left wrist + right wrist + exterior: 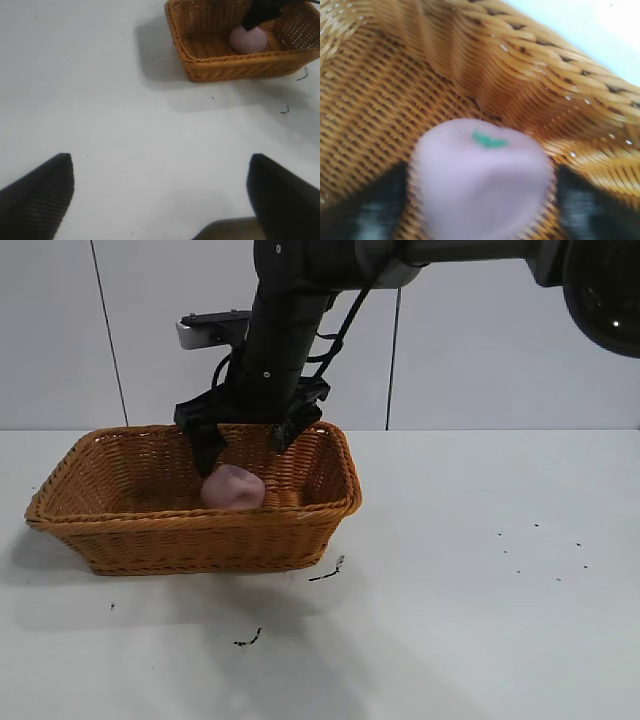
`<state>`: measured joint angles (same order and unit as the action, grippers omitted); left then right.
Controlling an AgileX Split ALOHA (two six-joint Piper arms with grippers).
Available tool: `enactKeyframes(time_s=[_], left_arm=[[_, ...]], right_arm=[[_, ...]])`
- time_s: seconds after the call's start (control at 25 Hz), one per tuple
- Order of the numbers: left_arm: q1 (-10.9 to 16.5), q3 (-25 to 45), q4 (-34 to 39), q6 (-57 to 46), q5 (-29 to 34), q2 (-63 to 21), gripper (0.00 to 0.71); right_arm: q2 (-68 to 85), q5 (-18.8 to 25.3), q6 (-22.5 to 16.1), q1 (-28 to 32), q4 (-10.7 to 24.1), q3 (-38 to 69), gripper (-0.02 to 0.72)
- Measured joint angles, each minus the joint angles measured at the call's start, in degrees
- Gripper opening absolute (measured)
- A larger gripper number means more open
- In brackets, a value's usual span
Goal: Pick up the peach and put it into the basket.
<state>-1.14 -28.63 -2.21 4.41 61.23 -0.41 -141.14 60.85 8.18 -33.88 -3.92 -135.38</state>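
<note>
— White table (480,620), matte and smooth, with pale wall panels behind it. What sits on it?

— One basket (150,540) at the left: orange-brown wicker, rectangular, with flared sides and a braided rim. Its weave is tight and ribbed; in the right wrist view the strands look glossy along the corner.

— And the peach?

— The peach (233,487) lies inside the basket, on the floor just right of the middle. It is a pale-pink, matte, rounded lump. The right wrist view shows a small green mark on top of it.

— Anything else around?

— A few dark scraps on the table: one just off the basket's near right corner (328,572), another nearer still (248,639), and fine specks far to the right (545,550). Nothing lies between them and the basket.

— What stands in the way of the view?

— The right arm. It comes in from the upper right and slants down over the basket's far rim, hiding part of that wall.

— The claw?

— The right gripper (245,445) hangs inside the basket directly over the peach, its black fingers spread apart. One finger (208,452) reaches down to the peach's upper left; the other is up by the far wall. Whether it touches the peach I cannot tell.

— The left arm?

— The left gripper (160,195) is well away over bare table, its fingers wide apart and holding nothing.
</note>
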Motion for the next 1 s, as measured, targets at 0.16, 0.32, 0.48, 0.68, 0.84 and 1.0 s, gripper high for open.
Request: enactKeyframes(time_s=[0.16, 0.32, 0.48, 0.68, 0.84, 1.0], left_arm=[[0.0, 0.0, 0.0, 0.0, 0.0, 0.0, 0.692], [0.0, 0.0, 0.0, 0.0, 0.0, 0.0, 0.692], [0.0, 0.0, 0.0, 0.0, 0.0, 0.0, 0.692], [0.0, 0.0, 0.0, 0.0, 0.0, 0.0, 0.692], [0.0, 0.0, 0.0, 0.0, 0.0, 0.0, 0.692], [0.0, 0.0, 0.0, 0.0, 0.0, 0.0, 0.692]], right_arm=[[2.2, 0.3, -0.1, 3.2, -0.2, -0.3, 0.69], [2.8, 1.5, -0.4, 9.3, 0.0, -0.6, 0.69], [2.8, 3.1, -1.0, 17.0, 0.1, -0.6, 0.69], [2.8, 5.1, -1.5, 26.0, 0.2, -0.6, 0.69], [2.8, 8.3, -1.5, 30.8, 0.4, -0.6, 0.69], [4.1, 8.8, -1.9, 33.4, 0.5, -0.1, 0.69]])
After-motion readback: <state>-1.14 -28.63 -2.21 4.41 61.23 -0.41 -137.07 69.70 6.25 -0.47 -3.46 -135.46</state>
